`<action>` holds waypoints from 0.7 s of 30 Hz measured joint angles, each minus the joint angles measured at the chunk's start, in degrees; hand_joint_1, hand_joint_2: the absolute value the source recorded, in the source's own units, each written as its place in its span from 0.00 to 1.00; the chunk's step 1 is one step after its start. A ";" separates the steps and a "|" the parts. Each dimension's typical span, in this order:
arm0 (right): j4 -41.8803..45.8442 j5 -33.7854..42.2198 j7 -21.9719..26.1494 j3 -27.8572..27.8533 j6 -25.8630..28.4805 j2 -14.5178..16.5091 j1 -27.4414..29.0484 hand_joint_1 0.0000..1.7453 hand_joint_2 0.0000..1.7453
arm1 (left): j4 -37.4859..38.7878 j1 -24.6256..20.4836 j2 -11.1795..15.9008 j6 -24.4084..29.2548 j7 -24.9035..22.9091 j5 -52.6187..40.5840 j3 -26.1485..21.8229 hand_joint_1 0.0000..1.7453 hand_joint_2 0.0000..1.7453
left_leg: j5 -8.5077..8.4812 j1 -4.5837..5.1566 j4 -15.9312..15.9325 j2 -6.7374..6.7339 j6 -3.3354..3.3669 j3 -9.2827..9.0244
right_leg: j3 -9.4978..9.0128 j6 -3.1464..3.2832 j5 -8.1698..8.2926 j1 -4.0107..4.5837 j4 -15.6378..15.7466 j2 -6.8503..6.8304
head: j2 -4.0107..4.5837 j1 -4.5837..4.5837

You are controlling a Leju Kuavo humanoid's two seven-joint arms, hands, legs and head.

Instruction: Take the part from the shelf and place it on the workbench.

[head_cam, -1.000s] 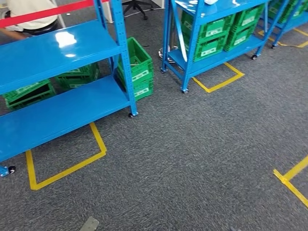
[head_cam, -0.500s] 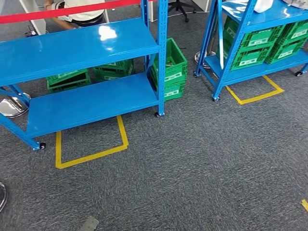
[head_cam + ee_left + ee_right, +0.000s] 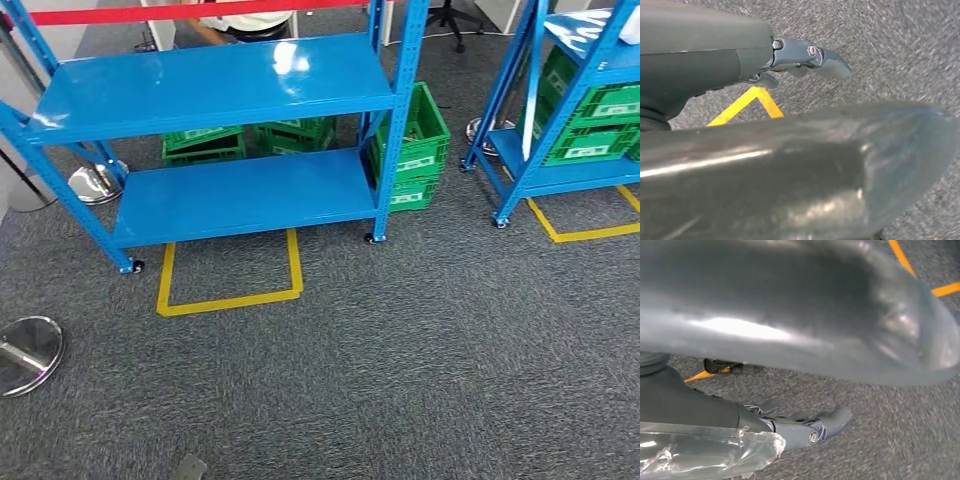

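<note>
Head view, looking for the part: cannot pick one out for certain. Possibly the white object [image 3: 631, 28] on the upper level of the right-hand blue rack [image 3: 528, 120], cut by the picture's edge and too little seen to name. Nearer, straight ahead, a two-level blue shelf [image 3: 219, 85] with glossy boards, standing on casters by a yellow floor marking [image 3: 226, 300]. Behind and beside it, green crates [image 3: 411, 150]. Beyond, a red barrier tape [image 3: 151, 12] and part of a person [image 3: 241, 20].

Left wrist view: left hand [image 3: 810, 55] hanging over grey carpet [image 3: 423, 340], fingers stretched out, holding nothing. Right wrist view: right hand [image 3: 810, 427] likewise loose and empty above the carpet.

Judging from that: both hands low and well apart from either rack. If the white object is the part, then up and to the right, so nearer the right arm. Long axis impossible to tell. Calls for an approach on foot before any reach.
</note>
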State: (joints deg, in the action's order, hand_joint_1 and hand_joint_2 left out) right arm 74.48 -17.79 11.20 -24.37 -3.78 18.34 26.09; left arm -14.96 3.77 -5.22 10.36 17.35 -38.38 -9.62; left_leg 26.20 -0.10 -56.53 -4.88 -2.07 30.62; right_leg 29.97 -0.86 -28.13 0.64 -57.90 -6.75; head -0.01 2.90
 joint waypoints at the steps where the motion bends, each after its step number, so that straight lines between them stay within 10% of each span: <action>1: -0.02 -0.01 0.01 -0.02 -0.01 0.00 -0.08 0.00 0.00 | -0.04 0.04 -0.03 0.00 -0.01 0.00 0.00 0.00 0.00 | 0.00 0.04 0.25 0.65 0.32 0.16 | -0.12 -0.25 -0.06 0.06 -0.02 -0.68 | 0.00 -0.11; 4: -0.04 -0.01 0.04 -0.05 -0.02 -0.02 -0.27 0.00 0.00 | -0.13 0.40 -0.06 0.01 -0.03 0.01 -0.03 0.00 0.00 | -0.47 -0.36 0.45 2.66 1.29 0.45 | 0.40 -1.32 -1.73 -0.30 -1.85 1.97 | 0.01 -0.45; 6: -0.10 -0.01 0.05 -0.08 -0.02 -0.02 -0.07 0.00 0.00 | -0.25 0.23 -0.04 0.01 -0.04 0.01 -0.08 0.00 0.00 | -0.76 -0.51 0.49 4.16 1.76 0.79 | 3.14 -1.81 -5.39 -0.58 -8.27 5.57 | 0.01 -0.66; 9: -0.32 -0.01 0.03 -0.13 -0.02 -0.02 0.02 0.00 0.00 | -0.32 0.25 -0.08 0.00 -0.04 0.01 -0.10 0.00 0.00 | -1.01 -0.51 0.46 6.63 1.94 1.13 | 6.91 -1.91 -8.03 -0.70 -16.33 6.56 | 0.01 -0.81; 13: -0.40 -0.01 0.04 -0.19 -0.02 -0.02 -0.01 0.00 0.00 | -0.33 0.35 -0.10 -0.02 -0.04 0.01 -0.13 0.00 0.00 | -1.29 -0.64 0.25 9.99 1.29 1.17 | 1.30 -1.72 -1.31 -1.26 -4.02 9.70 | 0.01 -0.85; 15: -0.47 -0.02 0.02 -0.20 -0.03 -0.02 -0.01 0.00 0.00 | -0.37 0.30 -0.10 -0.04 -0.04 0.01 -0.13 0.00 0.00 | -1.62 -0.72 0.14 11.30 0.56 1.69 | -0.23 -1.56 -0.64 -1.41 -0.53 11.64 | 0.01 -0.82; 17: -0.51 -0.02 0.01 -0.22 -0.03 -0.02 -0.08 0.00 0.00 | -0.38 0.52 -0.08 -0.04 -0.04 0.02 -0.13 0.00 0.00 | -2.07 -0.97 0.25 12.45 -0.25 2.24 | -0.28 -0.97 -0.50 -1.31 -0.39 10.78 | 0.01 -0.76; 21: -0.55 -0.11 0.22 -0.44 -0.04 0.00 -0.14 0.00 0.00 | -0.42 0.63 -0.13 -0.05 -0.04 0.01 -0.13 0.00 0.00 | 2.22 -0.64 -6.54 7.48 -1.13 5.81 | -0.34 0.35 0.10 -1.22 0.17 7.63 | 0.01 -0.03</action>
State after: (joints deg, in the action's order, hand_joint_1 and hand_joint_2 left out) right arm 73.93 -17.90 11.43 -24.81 -3.82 18.34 25.95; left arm -15.38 4.40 -5.34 10.31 17.31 -38.37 -9.75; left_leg 28.42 -0.73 -63.07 2.60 -3.20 36.43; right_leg 29.63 -0.51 -28.02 -0.57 -57.74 0.87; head 0.00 2.87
